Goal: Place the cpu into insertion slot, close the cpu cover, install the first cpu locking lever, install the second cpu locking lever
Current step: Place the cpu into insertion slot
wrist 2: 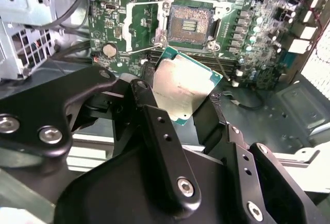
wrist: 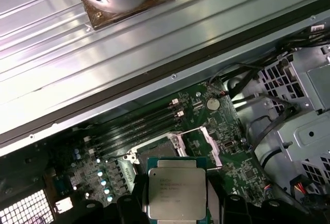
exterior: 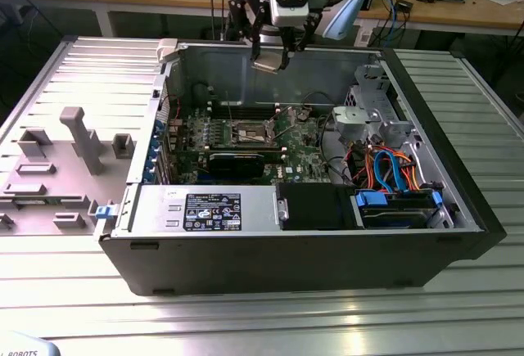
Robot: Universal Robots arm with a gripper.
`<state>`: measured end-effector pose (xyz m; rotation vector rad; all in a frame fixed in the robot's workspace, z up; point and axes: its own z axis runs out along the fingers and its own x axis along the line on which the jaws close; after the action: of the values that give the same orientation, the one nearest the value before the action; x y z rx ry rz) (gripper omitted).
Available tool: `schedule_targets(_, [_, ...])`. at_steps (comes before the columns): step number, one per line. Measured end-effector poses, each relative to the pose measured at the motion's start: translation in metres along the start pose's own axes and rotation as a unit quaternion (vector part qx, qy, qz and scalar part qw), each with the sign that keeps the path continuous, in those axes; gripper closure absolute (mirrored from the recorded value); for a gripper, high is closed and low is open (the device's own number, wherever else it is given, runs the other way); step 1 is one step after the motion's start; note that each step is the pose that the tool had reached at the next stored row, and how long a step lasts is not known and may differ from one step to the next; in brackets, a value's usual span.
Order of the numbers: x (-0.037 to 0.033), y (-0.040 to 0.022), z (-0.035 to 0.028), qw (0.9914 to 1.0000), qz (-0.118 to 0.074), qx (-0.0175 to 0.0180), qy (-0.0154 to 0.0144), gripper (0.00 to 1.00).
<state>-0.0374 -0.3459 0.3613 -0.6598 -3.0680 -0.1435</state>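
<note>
A black computer case (exterior: 286, 266) lies open on its side on a ribbed metal surface (exterior: 262, 323). A green motherboard (exterior: 307, 139) covers the case floor, with a long black card (exterior: 237, 162) standing along its near edge. A silver power supply (exterior: 155, 209) with a black label sits in front of the card. At the exterior view's right, orange and blue cables (exterior: 389, 168) bunch below a perforated metal drive cage (exterior: 372, 110). In the first wrist view a coin cell battery (wrist: 213, 103) sits near the memory slots (wrist: 139, 123). A grey moulded panel (exterior: 70, 180) lies beside the case on the exterior view's left.
</note>
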Motion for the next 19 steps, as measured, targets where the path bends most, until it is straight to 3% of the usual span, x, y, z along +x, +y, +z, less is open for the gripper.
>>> schedule_targets(13, [0.0,0.0,0.0001,0.99996,0.009,-0.0002,-0.0008,0.45])
schedule_targets(17, [0.0,0.0,0.0001,0.99954,0.03,-0.0006,-0.0027,0.45])
schedule_targets(19, [0.0,0.0,0.0002,0.99879,0.049,-0.001,-0.0044,0.45])
